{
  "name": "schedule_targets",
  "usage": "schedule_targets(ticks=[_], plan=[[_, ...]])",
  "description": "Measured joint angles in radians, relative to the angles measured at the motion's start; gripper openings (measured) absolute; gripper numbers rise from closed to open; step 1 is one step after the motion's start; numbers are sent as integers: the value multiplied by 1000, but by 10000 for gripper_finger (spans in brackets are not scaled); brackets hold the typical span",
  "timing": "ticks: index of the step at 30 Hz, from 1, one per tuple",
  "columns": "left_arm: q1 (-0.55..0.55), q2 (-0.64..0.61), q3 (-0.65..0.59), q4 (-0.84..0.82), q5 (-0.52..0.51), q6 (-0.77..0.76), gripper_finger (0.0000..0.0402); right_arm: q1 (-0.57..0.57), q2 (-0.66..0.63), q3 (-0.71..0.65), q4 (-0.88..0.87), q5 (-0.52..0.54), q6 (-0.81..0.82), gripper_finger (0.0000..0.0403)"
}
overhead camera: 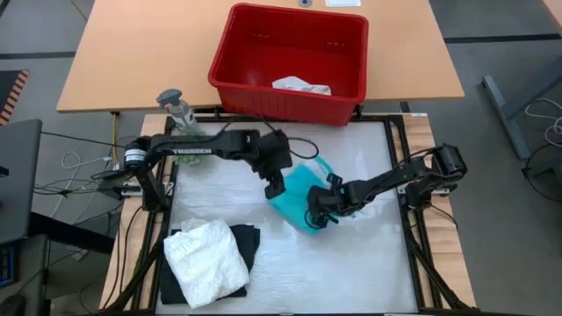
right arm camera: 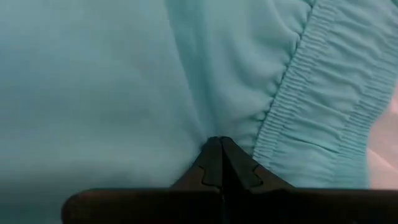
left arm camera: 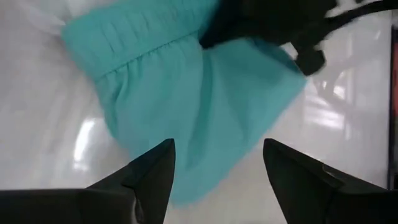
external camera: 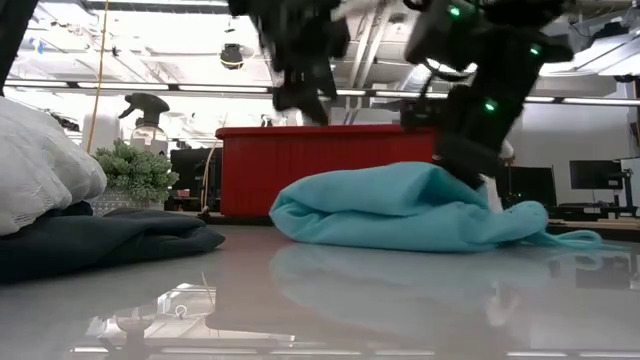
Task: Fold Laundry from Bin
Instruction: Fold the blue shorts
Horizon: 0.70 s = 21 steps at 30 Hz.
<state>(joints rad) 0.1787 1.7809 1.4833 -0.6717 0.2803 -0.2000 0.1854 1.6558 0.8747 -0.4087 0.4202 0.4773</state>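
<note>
A teal garment [overhead camera: 297, 195] lies bunched on the white table top near its middle. My right gripper [overhead camera: 317, 216] is shut on it near its right side; in the low view that gripper [external camera: 468, 168] meets the cloth's hump [external camera: 400, 205]. My left gripper [overhead camera: 275, 185] hangs open just above the garment's left edge, touching nothing; its wrist view shows the teal cloth [left arm camera: 186, 81] below the spread fingers [left arm camera: 217, 168]. The red bin [overhead camera: 290, 63] stands beyond the table's far edge with a white garment [overhead camera: 300, 85] in it. My right gripper pinches the teal garment between its two shut fingertips [right arm camera: 219, 155], at a pucker of cloth [right arm camera: 205, 127] beside the gathered elastic band [right arm camera: 311, 118]. The fingers slant down from the table's right side. The garment rests on the table, humped up toward the fingers.
A folded white lacy garment [overhead camera: 207, 262] lies on a black one [overhead camera: 248, 246] at the table's near left. A spray bottle [overhead camera: 175, 103] and a small green plant [overhead camera: 188, 132] stand at the far left corner.
</note>
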Motion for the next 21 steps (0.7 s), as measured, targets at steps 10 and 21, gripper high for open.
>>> schedule_targets(ticks=[10, 21], plan=[[-15, 0, -375, 613, -28, -258, 213, 16, -17, -87, 133, 71, 73, 23], [84, -9, -406, 709, 56, -360, 213, 64, -272, -76, 84, 193, 173, 26]])
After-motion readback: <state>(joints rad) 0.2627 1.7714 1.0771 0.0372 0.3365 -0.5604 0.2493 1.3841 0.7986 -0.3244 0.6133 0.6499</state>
